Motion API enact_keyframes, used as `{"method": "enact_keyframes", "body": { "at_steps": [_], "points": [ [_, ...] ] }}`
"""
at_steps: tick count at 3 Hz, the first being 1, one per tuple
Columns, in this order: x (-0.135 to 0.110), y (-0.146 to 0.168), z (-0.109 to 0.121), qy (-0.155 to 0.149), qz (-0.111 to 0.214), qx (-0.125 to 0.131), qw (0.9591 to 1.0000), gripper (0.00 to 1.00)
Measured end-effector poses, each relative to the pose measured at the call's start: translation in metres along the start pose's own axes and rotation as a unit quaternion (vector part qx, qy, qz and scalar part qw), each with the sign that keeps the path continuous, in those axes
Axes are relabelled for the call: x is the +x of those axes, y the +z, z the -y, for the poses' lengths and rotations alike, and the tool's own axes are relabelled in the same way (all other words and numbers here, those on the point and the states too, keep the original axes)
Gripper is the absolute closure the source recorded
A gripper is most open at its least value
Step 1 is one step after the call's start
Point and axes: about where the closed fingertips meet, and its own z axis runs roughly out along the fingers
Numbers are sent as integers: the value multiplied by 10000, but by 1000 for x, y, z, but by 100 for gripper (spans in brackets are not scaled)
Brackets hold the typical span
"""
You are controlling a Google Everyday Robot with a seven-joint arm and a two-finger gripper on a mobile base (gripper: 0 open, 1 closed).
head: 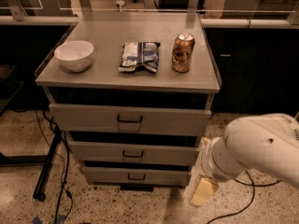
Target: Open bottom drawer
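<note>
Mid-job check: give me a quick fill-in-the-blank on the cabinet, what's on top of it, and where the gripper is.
1. The cabinet has ____ drawers, and the bottom drawer has a black handle.
2. On top, the chip bag lies between the bowl and the ____.
3. The gripper hangs near the floor, to the ____ of the bottom drawer as seen, not on its handle.
Missing words: three; can; right.
</note>
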Motion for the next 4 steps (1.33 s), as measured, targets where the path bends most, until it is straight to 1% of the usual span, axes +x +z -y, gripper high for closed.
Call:
{"method": "enact_keyframes", "body": {
  "at_steps": [1,2,3,4],
  "points": [
    [3,59,9,73,63,-33,9999,0],
    [3,59,9,72,63,-33,9999,0],
    [15,89,-4,195,-54,-160,9997,0],
    [32,162,-16,415,178,-324,9985,0]
  ]
}}
